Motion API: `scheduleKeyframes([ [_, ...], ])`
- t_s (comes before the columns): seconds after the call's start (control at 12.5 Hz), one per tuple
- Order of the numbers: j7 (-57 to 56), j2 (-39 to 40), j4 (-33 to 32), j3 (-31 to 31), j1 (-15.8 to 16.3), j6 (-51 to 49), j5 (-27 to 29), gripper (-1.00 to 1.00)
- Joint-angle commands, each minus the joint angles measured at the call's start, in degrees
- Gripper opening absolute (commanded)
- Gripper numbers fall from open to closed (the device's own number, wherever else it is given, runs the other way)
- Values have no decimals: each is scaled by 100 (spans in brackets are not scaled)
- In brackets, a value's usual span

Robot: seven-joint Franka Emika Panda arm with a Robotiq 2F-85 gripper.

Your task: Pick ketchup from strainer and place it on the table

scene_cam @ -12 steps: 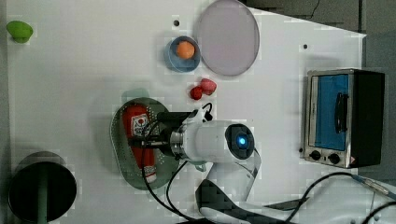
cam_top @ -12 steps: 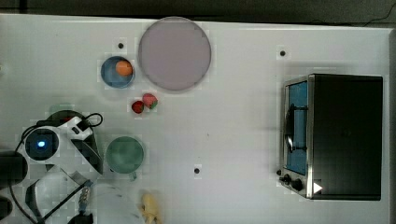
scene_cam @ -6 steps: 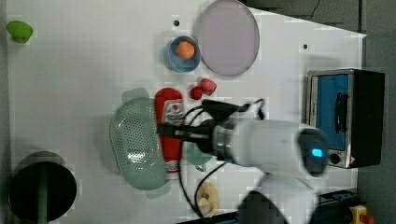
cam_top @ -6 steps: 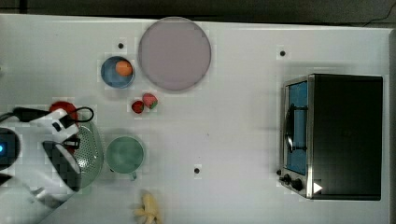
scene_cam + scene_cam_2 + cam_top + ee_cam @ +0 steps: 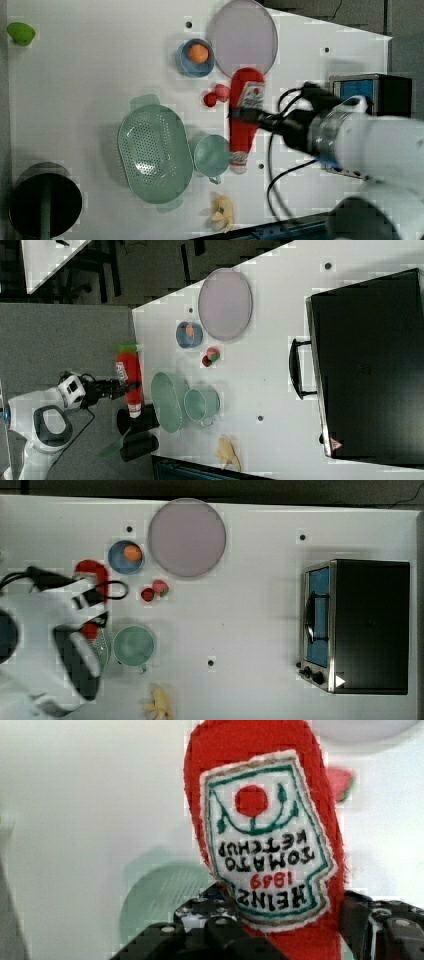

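The gripper [image 5: 245,116] still squeezes the ketchup [image 5: 245,122] around its middle, and it has carried the bottle out of the strainer [image 5: 155,152] to hang at the cup's [image 5: 211,156] ten o'clock, above the tabletop [image 5: 100,60].

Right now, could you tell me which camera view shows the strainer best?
The left view: the whole strainer lies unobstructed, holes visible. The top view leaves a sliver beside the arm; the right view shows it edge-on behind the cup.

Label on ketchup [image 5: 270,845]: "HEINZ", "1869", "TOMATO KETCHUP", seen upside down in the wrist view
Emblem on label: red tomato, green vine
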Motion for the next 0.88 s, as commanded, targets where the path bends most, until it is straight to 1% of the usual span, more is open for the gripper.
scheduleKeyframes([
  [0.08, -50, 197, -53, -686, -567, -369, 15, 12],
  [0.56, -239, 341, -399, -2089, -675, -309, 4, 12],
  [0.72, -429, 518, -545, -2387, -679, -173, 4, 12],
  [0.88, -473, 747, -697, -2556, -681, 16, 4, 12],
])
